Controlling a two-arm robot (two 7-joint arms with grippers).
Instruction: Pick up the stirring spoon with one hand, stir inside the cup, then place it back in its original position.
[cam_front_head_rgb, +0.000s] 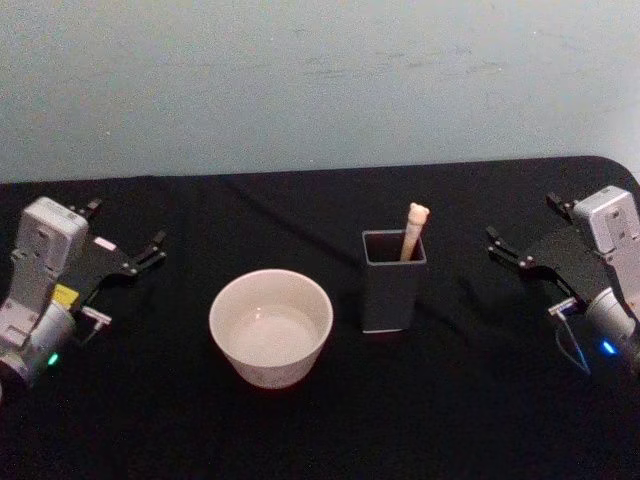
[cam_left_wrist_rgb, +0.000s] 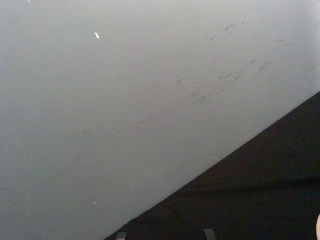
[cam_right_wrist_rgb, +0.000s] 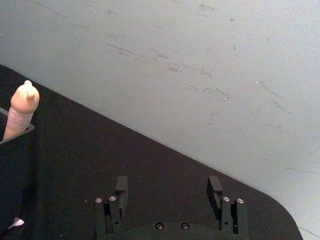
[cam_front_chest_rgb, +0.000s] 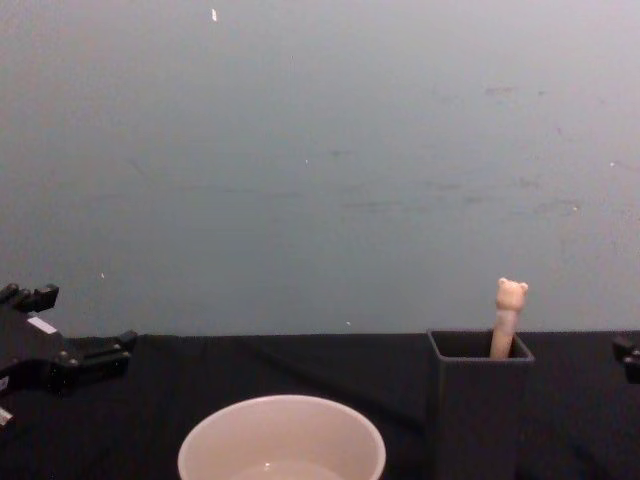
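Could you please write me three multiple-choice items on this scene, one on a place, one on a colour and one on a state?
1. Where is the stirring spoon? A inside the cup; B standing in the dark grey holder; C flat on the table.
2. What colour is the cup? A red; B cream-white; C blue.
3. How is the right tool? A shut on the spoon; B shut on the cup; C open, empty.
Answers: 1B, its knob pokes from the holder; 2B, pale against the black table; 3C, its fingers stand apart.
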